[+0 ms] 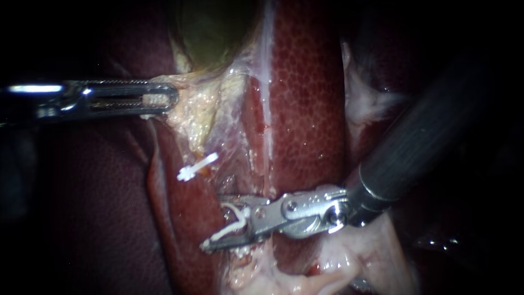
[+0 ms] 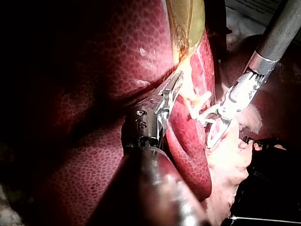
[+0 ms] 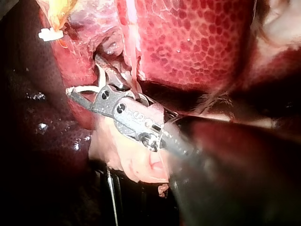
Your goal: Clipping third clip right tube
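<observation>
My right instrument (image 1: 221, 232) comes in from the right, low over the liver (image 1: 305, 109). Its jaws hold a white clip (image 1: 234, 221) that curves around a thin strand of tissue; the tube there is mostly hidden. The right wrist view shows the same jaws (image 3: 77, 94) and clip (image 3: 89, 88) at the edge of the red tissue. Another white clip (image 1: 197, 166) sits shut on a tube above and to the left. My left instrument (image 1: 173, 98) enters from the left, its jaws shut on yellowish tissue just below the green gallbladder (image 1: 213, 33), holding it taut.
Dark liver lobes (image 1: 98, 207) lie left of the work site. Pale fatty tissue (image 1: 338, 262) bulges under the right instrument's wrist. A whitish band (image 1: 267, 82) runs down the liver from the gallbladder.
</observation>
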`<state>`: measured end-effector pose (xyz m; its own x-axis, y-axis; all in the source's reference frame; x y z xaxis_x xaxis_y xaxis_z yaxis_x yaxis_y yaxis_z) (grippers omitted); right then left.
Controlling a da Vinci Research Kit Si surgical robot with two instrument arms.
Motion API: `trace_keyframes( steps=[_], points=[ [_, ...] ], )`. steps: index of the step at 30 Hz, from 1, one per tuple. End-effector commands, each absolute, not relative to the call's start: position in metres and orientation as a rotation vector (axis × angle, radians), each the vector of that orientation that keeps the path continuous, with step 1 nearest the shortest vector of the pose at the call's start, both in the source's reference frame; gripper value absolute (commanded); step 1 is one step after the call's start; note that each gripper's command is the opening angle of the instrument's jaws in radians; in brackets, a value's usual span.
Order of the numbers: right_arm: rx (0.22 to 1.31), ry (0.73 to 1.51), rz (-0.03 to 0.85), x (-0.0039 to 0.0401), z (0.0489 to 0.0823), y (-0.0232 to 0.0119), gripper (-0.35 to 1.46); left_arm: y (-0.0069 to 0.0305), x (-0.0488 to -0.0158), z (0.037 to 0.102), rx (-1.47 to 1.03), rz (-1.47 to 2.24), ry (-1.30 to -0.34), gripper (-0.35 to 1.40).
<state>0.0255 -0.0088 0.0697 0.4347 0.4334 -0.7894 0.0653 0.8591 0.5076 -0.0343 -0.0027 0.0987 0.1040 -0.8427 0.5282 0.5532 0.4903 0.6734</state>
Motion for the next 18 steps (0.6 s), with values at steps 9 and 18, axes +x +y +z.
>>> trace_keyframes(
  steps=[9,18],
  points=[
    [0.52,1.111,0.248,0.023,0.0681,-0.0076,0.6,-0.0027,-0.0338,0.0987,0.345,-1.056,-1.029,-0.18],
    [0.497,1.103,0.274,0.0185,0.0655,-0.0056,0.6,-0.0027,-0.0333,0.0987,0.347,-1.054,-1.029,-0.18]
  ],
)
